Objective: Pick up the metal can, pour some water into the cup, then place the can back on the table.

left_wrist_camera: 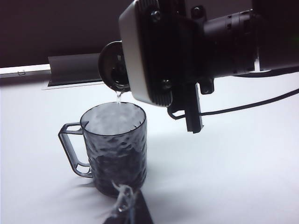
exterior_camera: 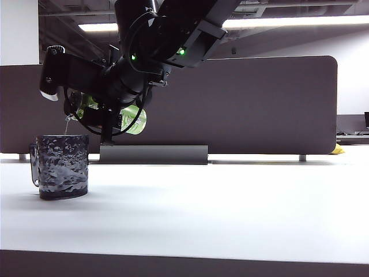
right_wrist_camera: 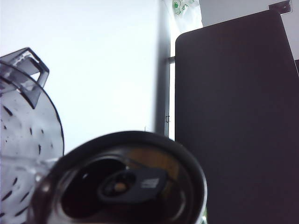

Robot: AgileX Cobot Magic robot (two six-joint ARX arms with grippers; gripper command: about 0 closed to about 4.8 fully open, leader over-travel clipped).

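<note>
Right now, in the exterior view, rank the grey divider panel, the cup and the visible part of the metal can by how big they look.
1. Grey divider panel, largest by far, though farthest back.
2. Cup.
3. Metal can, smallest: mostly hidden by the right tool tilting it over the cup.

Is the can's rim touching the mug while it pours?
Apart. The left wrist view shows the metal can tilted above the cup, table showing between them, only a thin water stream bridging it.
</note>
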